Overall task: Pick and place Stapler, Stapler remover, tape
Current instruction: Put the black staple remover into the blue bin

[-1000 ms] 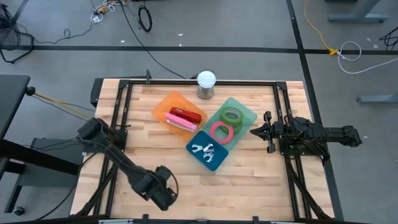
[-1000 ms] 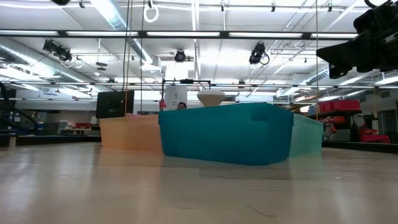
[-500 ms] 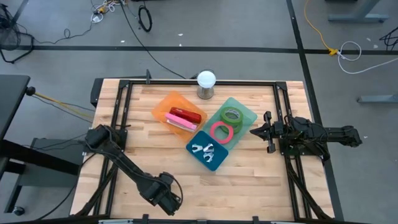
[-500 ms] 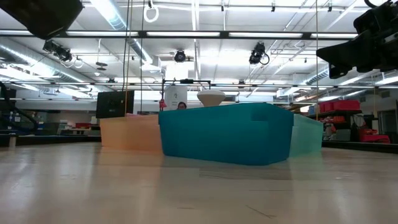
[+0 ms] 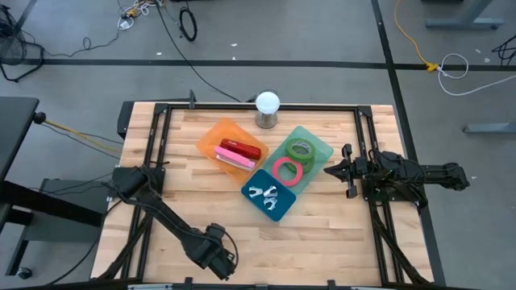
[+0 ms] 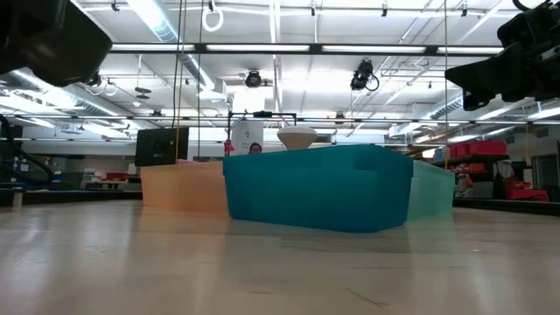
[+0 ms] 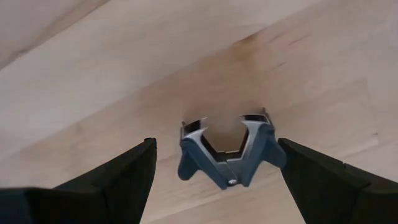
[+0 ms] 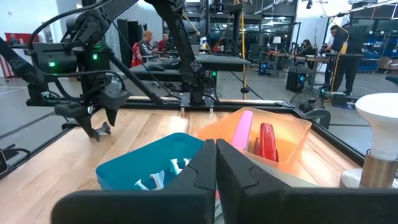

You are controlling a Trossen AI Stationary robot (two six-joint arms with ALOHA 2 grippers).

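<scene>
So nearest the front edge of the worktop, the left pincer hangs low with its fingers spread wide, and a blue staple remover lies on the wood right between them, not gripped. Nothing blocks it.

Further back, mid-table, three bins bunch together: the blue bin holds more staple removers, the green bin two tape rolls, the orange bin the red stapler. A lamp stands behind.

The right pincer waits at the right side, fingers pressed together, pointing at the bins.
</scene>
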